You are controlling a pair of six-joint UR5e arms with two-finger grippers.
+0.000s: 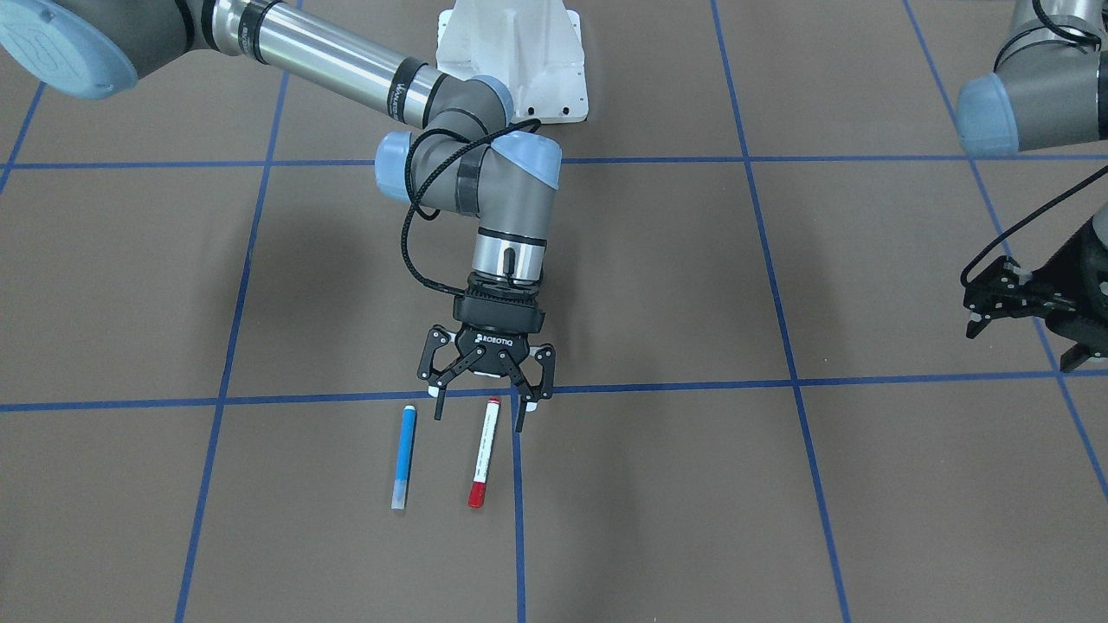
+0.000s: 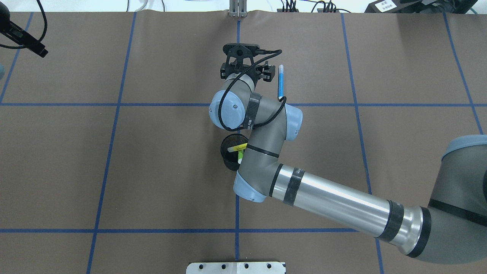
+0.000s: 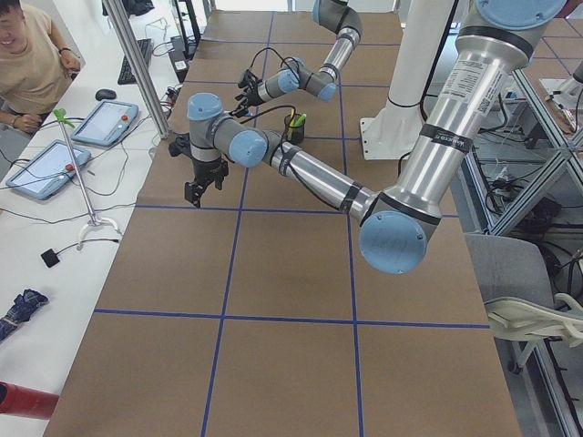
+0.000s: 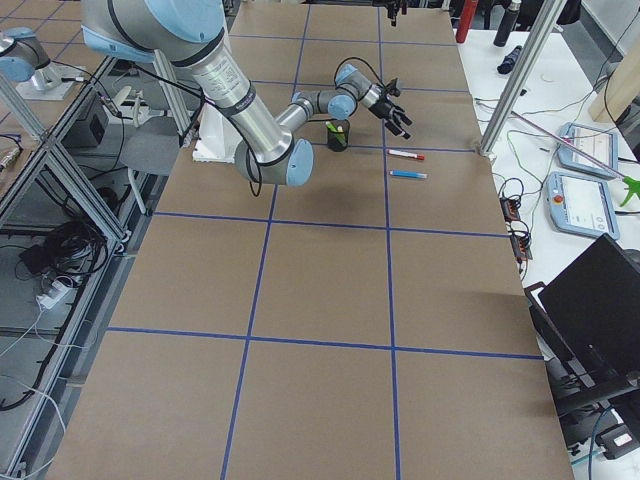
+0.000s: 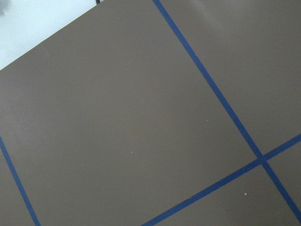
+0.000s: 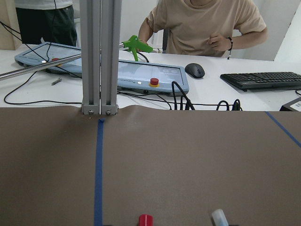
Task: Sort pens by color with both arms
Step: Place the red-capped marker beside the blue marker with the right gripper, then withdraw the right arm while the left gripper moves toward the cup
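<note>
Clearance is mattering: the right end effector (image 1: 480,421), spread and empty, is hovering astride the red-ended pen (image 1: 484,452) near the middle of the table's (image 1: 779,519) operator-side edge, so it is probably needing to tilt downward and shift as it descends, nudging neither that nor the blue pen (image 1: 403,457) beside it.

Brown table mat (image 2: 57,160), blue tape grid (image 2: 114,104) — white desk (image 6: 235,96) beyond, keyboard (image 6: 261,80), mouse (image 6: 194,70), aluminium post (image 6: 99,56).

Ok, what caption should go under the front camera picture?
Right arm, jaws open, at the red pen's end; blue pen lies beside it.
</note>
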